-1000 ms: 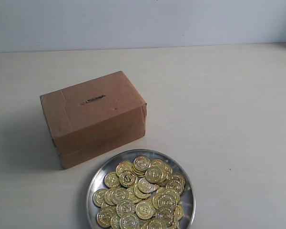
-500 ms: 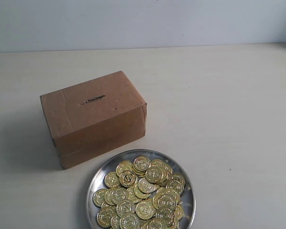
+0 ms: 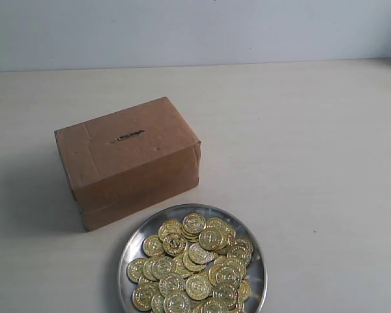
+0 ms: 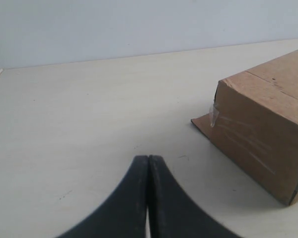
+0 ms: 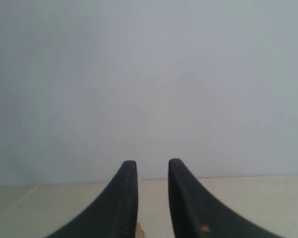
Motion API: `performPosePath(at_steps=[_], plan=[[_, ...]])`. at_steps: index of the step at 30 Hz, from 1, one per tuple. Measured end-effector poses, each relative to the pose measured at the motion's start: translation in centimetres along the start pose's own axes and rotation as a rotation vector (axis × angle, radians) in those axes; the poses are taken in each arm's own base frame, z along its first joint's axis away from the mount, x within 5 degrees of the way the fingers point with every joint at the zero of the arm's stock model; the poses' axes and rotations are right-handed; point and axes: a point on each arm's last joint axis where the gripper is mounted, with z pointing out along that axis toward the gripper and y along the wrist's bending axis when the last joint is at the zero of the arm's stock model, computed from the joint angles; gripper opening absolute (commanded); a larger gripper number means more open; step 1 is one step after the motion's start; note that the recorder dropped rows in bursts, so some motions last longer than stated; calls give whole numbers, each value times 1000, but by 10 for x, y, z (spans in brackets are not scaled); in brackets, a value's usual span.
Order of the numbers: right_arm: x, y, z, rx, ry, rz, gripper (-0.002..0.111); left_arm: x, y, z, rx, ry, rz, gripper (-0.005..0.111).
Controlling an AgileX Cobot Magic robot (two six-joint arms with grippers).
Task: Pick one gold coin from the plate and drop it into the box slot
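Observation:
The brown cardboard box (image 3: 127, 160) stands left of centre on the table, its thin dark slot (image 3: 128, 136) on the top face. In front of it lies the shiny silver plate (image 3: 131, 242), heaped with several gold coins (image 3: 194, 264). Neither gripper shows in the exterior view. In the left wrist view my left gripper (image 4: 148, 158) is shut with nothing in it, low over bare table, and one end of the box (image 4: 268, 126) stands off to its side. In the right wrist view my right gripper (image 5: 153, 163) is open and empty, facing the pale wall.
The cream table (image 3: 313, 150) stretches wide to the right of the box and plate. A pale grey wall (image 3: 195, 29) closes off the back. The plate's near rim runs off the exterior view's bottom edge.

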Motion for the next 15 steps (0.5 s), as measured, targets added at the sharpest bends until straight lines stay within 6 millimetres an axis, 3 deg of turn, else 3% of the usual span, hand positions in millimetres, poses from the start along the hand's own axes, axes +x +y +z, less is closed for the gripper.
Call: performPosePath(at_steps=[8,15], plan=[[-40,19,47,-209,221,-137,21,0,0,0,0,0,0,0],[-51,16,101,-314,395,-163,17,0,0,0,0,0,0,0]])
